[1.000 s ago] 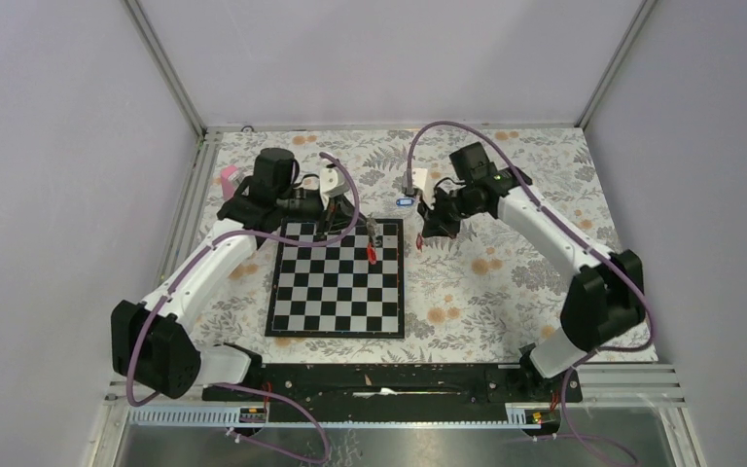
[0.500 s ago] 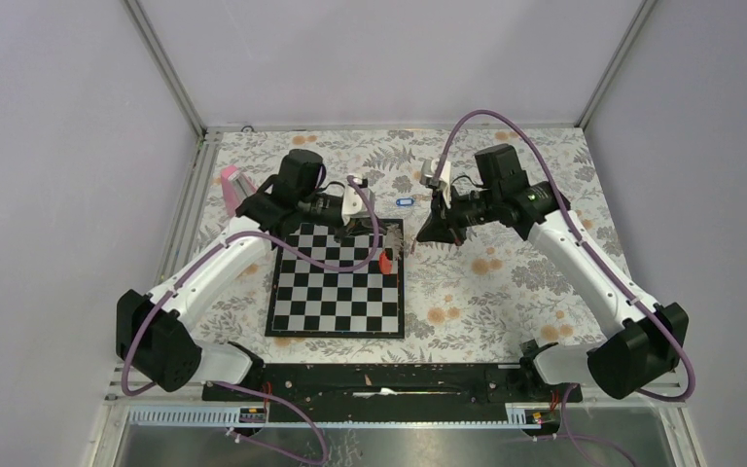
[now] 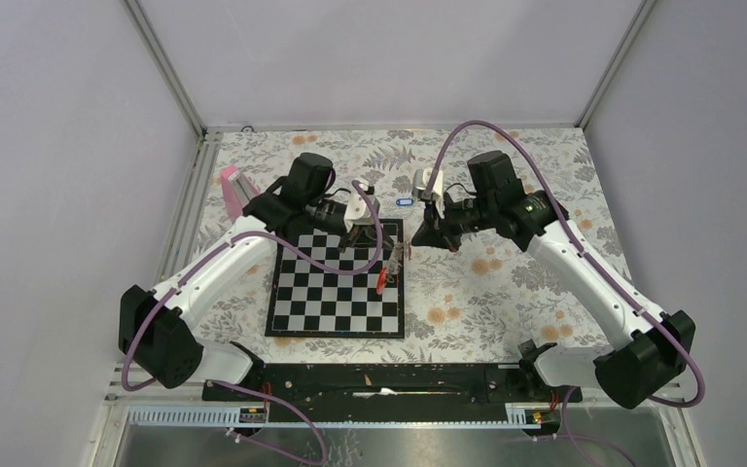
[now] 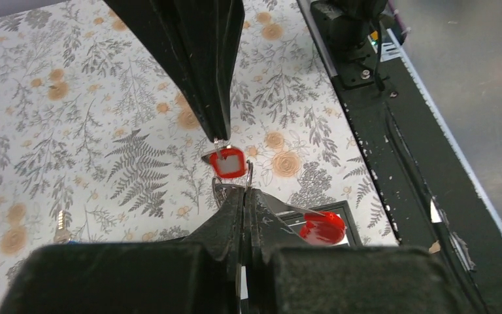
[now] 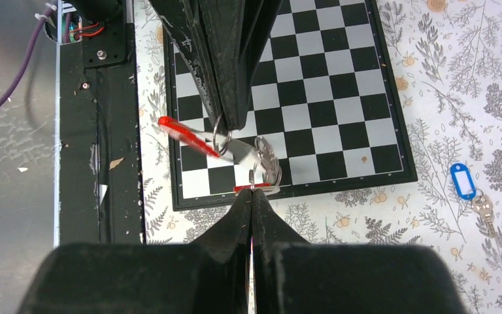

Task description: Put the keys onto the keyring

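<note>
Got keyring point(image 5: 199, 144) clamped in left fingers point(image 4: 232, 209), red-tag key point(image 4: 229, 162) clamped in right fingers point(image 5: 240, 212), over the chessboard point(image 5: 327, 85) edge; blue-tag key point(image 5: 464, 182) lying on the bench point(image 5: 470, 78). Guessing light, stiff, slippery: best grabbed by the tag

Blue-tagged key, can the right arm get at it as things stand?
Reach looks fine, but probably not yet. The blue-tagged key lies uncovered on the tablecloth close by, but the right gripper is shut on the red-tagged key, beside the keyring held in the left gripper.
</note>
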Robot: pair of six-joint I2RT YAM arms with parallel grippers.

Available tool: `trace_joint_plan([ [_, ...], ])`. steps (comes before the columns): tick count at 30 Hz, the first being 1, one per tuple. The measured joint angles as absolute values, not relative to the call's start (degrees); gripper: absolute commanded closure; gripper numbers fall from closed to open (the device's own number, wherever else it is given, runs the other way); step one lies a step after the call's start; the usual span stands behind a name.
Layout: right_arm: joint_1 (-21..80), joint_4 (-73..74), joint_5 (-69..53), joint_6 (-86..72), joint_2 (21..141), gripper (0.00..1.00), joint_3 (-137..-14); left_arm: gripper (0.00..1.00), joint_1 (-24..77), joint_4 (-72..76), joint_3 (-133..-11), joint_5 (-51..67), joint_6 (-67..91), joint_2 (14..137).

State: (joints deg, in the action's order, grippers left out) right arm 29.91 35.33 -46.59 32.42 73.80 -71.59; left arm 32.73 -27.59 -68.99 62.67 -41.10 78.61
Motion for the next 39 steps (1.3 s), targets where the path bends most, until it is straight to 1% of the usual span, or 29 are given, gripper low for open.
trace_joint_plan([
  [7,32.3,33.2,-43.0,34.2,73.1,1.0,-70.5,1.0,33.2,-26.1,-68.7,64.5,-35.4,78.6],
  [17,33.1,32.2,-42.0,35.7,70.8,1.0,-69.8,1.0,33.2,-22.5,-67.7,64.6,-28.9,78.6],
  [39,34.2,32.8,-42.0,38.7,70.1,1.0,-69.8,1.0,33.2,-20.4,-67.4,63.6,-24.7,79.3],
])
